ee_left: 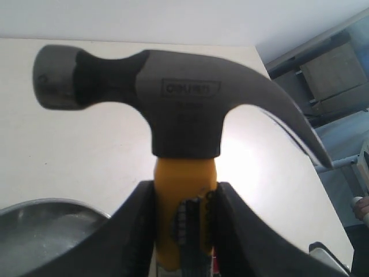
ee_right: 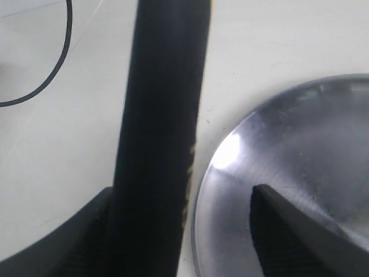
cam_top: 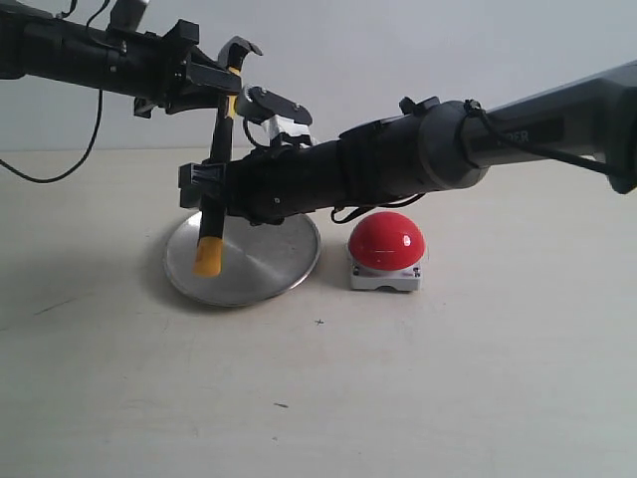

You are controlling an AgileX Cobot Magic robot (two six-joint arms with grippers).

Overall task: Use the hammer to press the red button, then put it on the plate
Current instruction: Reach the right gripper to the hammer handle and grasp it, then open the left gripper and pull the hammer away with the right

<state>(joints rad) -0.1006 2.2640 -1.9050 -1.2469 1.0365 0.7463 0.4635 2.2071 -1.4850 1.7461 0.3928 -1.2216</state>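
Note:
The hammer (cam_top: 215,164) hangs upright above the plate's left side, dark head up and yellow end cap down. My left gripper (cam_top: 227,88) is shut on its yellow neck just under the head (ee_left: 184,98), with both fingers pressed to the neck (ee_left: 184,199). My right gripper (cam_top: 206,189) reaches across from the right and stands open around the black handle (ee_right: 161,144). One finger lies against the handle; the other finger (ee_right: 288,225) stays apart over the plate (ee_right: 311,150). The silver plate (cam_top: 264,264) lies on the table. The red button (cam_top: 386,241) sits just right of it.
A black cable (cam_top: 60,171) loops over the table at the far left, also visible in the right wrist view as the cable (ee_right: 57,63). The right arm (cam_top: 418,154) stretches above the button and the plate's right rim. Pale tabletop spreads in front.

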